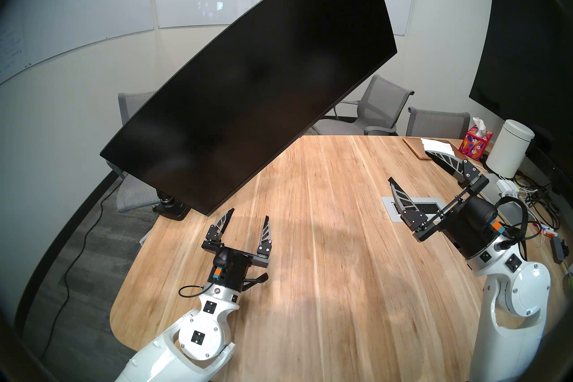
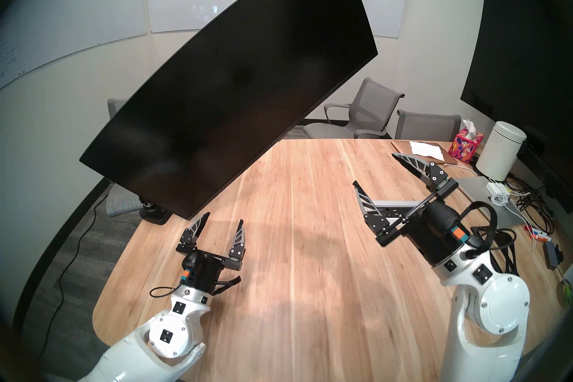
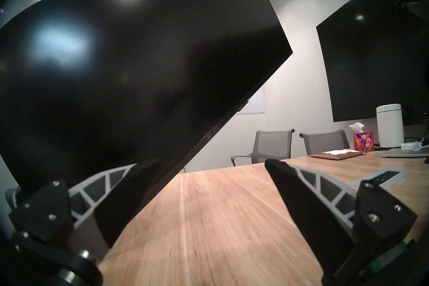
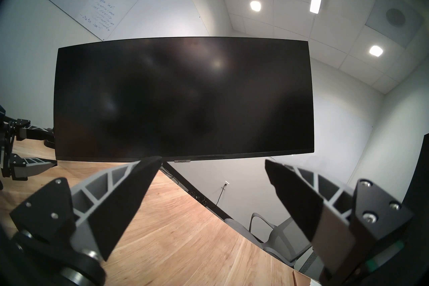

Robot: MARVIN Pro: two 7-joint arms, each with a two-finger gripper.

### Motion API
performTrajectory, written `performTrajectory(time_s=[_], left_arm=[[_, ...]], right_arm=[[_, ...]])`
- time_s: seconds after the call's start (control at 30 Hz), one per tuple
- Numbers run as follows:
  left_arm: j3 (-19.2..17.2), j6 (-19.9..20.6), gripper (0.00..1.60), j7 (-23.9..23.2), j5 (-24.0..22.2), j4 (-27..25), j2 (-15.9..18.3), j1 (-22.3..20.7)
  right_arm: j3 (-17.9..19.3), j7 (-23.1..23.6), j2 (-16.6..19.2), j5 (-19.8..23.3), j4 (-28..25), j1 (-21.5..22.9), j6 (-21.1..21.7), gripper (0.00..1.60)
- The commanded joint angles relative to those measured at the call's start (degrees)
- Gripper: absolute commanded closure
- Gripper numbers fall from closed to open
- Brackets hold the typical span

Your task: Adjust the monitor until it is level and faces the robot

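The monitor [image 1: 257, 77], a very wide curved black screen, dark, is steeply tilted over the wooden table [image 1: 310, 294], with its left end low and its right end high. Its black arm's clamp base [image 1: 172, 207] grips the table's left edge. My left gripper [image 1: 249, 215] is open and empty, just right of the monitor's lowest corner; I cannot tell if its left finger touches. My right gripper [image 1: 409, 166] is open and empty, held above the table's right side, away from the screen. The monitor also shows in the left wrist view [image 3: 127, 69] and the right wrist view [image 4: 183, 102].
A large flat wall screen [image 1: 527, 46] hangs at the right. Grey chairs [image 1: 372, 111] stand behind the table. A tissue box [image 1: 477, 142], a white canister [image 1: 510, 148], a laptop and cables [image 1: 533, 201] crowd the right edge. A power outlet [image 1: 409, 207] is set in the tabletop.
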Motion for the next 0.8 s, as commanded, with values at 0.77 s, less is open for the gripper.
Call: performTrajectory(time_s=[0.77], left_arm=[[1.77,1.77,0.00,-4.44,-8.84,7.56,-4.03,-8.98]], right_arm=[[0.04,0.14,0.15,0.22,-0.83,0.12,-0.05,0.00]])
